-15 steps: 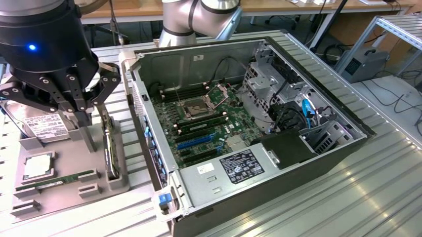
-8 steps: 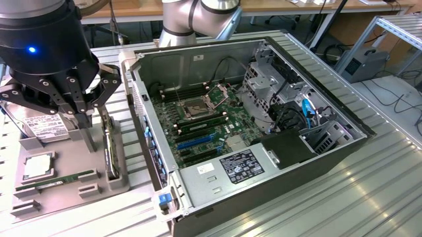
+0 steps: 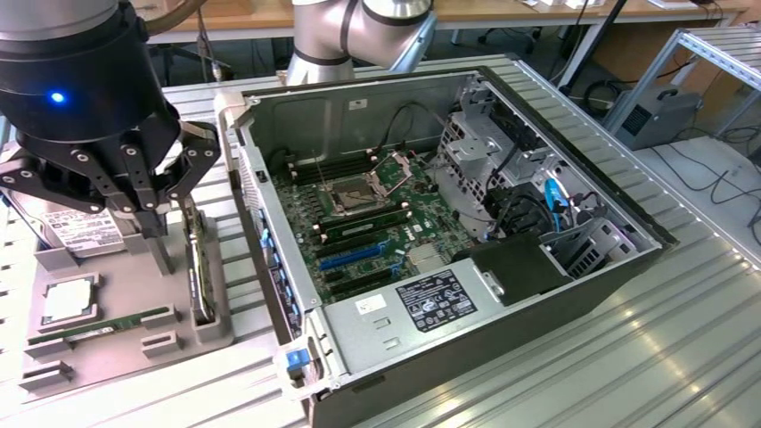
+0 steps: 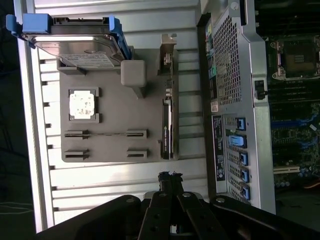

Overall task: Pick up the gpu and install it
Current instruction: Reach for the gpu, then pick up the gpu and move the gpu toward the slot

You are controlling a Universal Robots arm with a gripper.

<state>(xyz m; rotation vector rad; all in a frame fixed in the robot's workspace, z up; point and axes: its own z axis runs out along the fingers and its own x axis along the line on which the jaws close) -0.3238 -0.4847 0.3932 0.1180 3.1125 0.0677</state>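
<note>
Gripper [image 3: 152, 257] pinched shut, empty, near the gpu [image 3: 202, 267] standing on edge in the tray [image 3: 113, 349]. You'd want the jaws straddling its top edge squarely.

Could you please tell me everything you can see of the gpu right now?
The gpu is a thin, flat, dark card with a pale metal bracket at one end. It stands on its long edge, slotted into the grey holder, along the holder's side nearest the open computer case. Only the holder's slots appear to touch it. The shut gripper hangs close by and is not gripping it.
</note>
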